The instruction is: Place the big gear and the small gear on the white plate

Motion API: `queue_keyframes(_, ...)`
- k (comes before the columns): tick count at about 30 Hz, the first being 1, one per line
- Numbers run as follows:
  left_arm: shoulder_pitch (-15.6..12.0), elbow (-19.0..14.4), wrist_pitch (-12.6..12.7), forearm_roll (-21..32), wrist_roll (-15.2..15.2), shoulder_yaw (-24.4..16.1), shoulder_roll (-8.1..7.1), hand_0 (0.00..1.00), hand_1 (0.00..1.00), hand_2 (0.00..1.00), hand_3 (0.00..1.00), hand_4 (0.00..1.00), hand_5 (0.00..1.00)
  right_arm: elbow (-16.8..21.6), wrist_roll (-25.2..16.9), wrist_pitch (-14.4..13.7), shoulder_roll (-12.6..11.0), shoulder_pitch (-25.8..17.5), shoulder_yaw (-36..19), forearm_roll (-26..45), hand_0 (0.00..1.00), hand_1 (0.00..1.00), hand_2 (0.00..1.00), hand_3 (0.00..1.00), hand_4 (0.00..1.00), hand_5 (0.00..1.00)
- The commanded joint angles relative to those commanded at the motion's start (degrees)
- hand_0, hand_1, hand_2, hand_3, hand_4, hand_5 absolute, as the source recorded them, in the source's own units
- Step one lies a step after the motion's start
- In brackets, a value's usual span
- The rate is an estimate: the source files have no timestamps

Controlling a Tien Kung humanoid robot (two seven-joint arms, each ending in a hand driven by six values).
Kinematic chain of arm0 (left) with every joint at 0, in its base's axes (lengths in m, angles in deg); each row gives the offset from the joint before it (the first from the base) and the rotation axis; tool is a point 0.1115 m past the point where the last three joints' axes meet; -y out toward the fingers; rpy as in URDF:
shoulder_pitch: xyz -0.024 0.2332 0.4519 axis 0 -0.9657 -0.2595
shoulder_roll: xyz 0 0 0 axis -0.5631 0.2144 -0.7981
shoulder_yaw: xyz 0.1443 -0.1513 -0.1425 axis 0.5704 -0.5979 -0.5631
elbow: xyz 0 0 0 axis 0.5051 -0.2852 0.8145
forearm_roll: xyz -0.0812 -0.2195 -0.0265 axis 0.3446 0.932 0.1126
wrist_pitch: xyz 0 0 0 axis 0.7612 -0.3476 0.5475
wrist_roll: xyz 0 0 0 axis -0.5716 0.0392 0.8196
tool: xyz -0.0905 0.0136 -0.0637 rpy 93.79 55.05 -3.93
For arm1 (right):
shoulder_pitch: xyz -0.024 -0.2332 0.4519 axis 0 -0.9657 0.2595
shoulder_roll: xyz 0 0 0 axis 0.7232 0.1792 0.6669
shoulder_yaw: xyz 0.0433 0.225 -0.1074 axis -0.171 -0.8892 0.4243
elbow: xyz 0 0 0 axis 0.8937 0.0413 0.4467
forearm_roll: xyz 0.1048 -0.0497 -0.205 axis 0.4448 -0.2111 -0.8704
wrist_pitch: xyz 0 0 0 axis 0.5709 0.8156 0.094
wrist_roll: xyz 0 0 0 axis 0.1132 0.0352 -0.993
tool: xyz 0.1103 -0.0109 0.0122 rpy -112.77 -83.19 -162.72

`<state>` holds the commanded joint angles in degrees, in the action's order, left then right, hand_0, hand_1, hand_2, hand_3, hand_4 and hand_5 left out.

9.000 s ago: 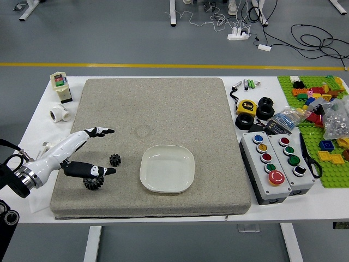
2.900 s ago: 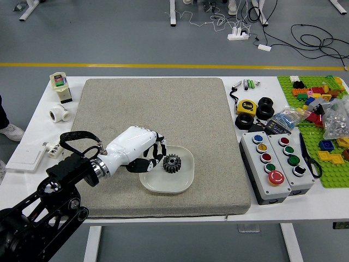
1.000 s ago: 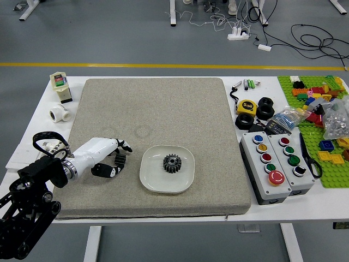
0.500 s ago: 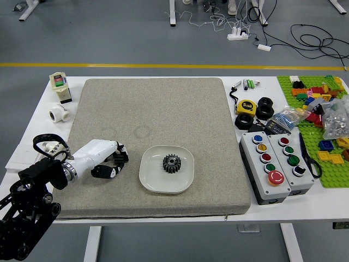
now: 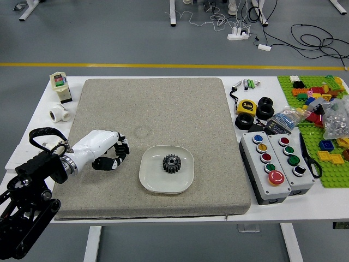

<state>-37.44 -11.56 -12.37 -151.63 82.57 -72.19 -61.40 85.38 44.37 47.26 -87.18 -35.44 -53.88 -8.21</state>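
The big gear (image 5: pixel 172 163), dark and toothed, lies flat inside the white plate (image 5: pixel 146 183), near its middle. To the left of the plate, low over the grey mat, is my left hand (image 5: pixel 123 150), its thumb and fingertips closed together. The small gear is between those fingertips, almost wholly hidden by them. My right hand is out of view.
The grey mat (image 5: pixel 180 109) covers most of the white table. White pipe fittings (image 5: pixel 59 113) stand on the left. Right of the mat are a yellow tape measure (image 5: pixel 247 107), black rings, button boxes (image 5: pixel 265 170) and green baseplates with bricks (image 5: pixel 332 177).
The big gear came onto the plate and my left hand let go and moved back left. Its fingers then closed on the small gear, and the hand has risen slightly.
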Motion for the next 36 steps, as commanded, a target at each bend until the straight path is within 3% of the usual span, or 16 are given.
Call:
queue_keyframes(7,0.3,-4.3,0.2,0.0,-0.4,0.9,0.07,0.275,0.256,0.312,0.413,0.223,0.002,0.0,0.0,0.0,0.0,0.1,0.0,0.1,0.602,0.609,0.696,0.556,0.753,0.668)
queue_keyframes(12,1.3,-9.3,1.0,0.0,-0.8,5.5,0.19,0.276,0.266,0.320,0.423,0.234,0.002,0.0,0.0,0.0,-0.1,0.4,0.1,0.2,0.602,0.608,0.696,0.556,0.752,0.668)
queue_keyframes(15,2.2,-10.5,1.7,0.0,-0.8,8.8,-0.01,0.276,0.266,0.320,0.423,0.234,0.002,0.0,0.0,0.0,-0.1,0.5,0.2,0.2,0.602,0.608,0.696,0.556,0.752,0.668)
queue_keyframes(16,2.4,-10.6,1.8,0.0,-0.8,9.7,-0.04,0.274,0.279,0.333,0.437,0.276,0.002,0.0,0.0,0.0,-0.1,0.5,0.2,0.3,0.604,0.609,0.696,0.556,0.753,0.667)
queue_keyframes(22,4.0,-7.8,2.8,0.0,-0.6,14.9,0.33,0.274,0.280,0.336,0.438,0.280,0.002,0.0,-0.1,0.0,-0.2,0.7,0.3,0.5,0.602,0.608,0.696,0.556,0.753,0.665)
queue_keyframes(25,5.0,-4.5,5.0,0.0,-0.2,17.3,1.03,0.274,0.280,0.336,0.438,0.280,0.002,0.0,-0.1,0.0,-0.3,0.8,0.2,0.4,0.602,0.608,0.696,0.556,0.753,0.665)
queue_keyframes(27,5.3,-3.2,6.0,0.0,0.0,17.9,1.28,0.274,0.280,0.336,0.438,0.280,0.002,0.0,-0.1,0.0,-0.3,0.8,0.3,0.4,0.602,0.608,0.696,0.556,0.753,0.665)
queue_keyframes(29,6.2,0.3,9.2,0.0,0.6,18.8,2.31,0.289,0.307,0.359,0.454,0.326,0.002,0.0,-0.1,0.0,-0.3,0.9,0.3,0.4,0.603,0.608,0.694,0.556,0.753,0.665)
queue_keyframes(33,6.9,3.2,9.6,0.0,1.0,18.7,3.00,0.289,0.307,0.359,0.454,0.326,0.002,0.0,-0.1,-0.1,-0.3,1.0,0.4,0.5,0.603,0.608,0.694,0.556,0.753,0.665)
queue_keyframes(34,7.0,3.4,9.6,0.0,1.0,18.6,3.06,0.386,0.496,0.540,0.589,0.894,0.105,0.0,-0.1,-0.1,-0.3,1.0,0.3,0.5,0.603,0.609,0.695,0.557,0.754,0.665)
queue_keyframes(36,7.2,3.2,9.2,0.0,1.1,18.4,3.07,0.386,0.496,0.540,0.589,0.894,0.105,0.0,-0.1,-0.1,-0.3,1.1,0.4,0.6,0.603,0.609,0.695,0.557,0.754,0.665)
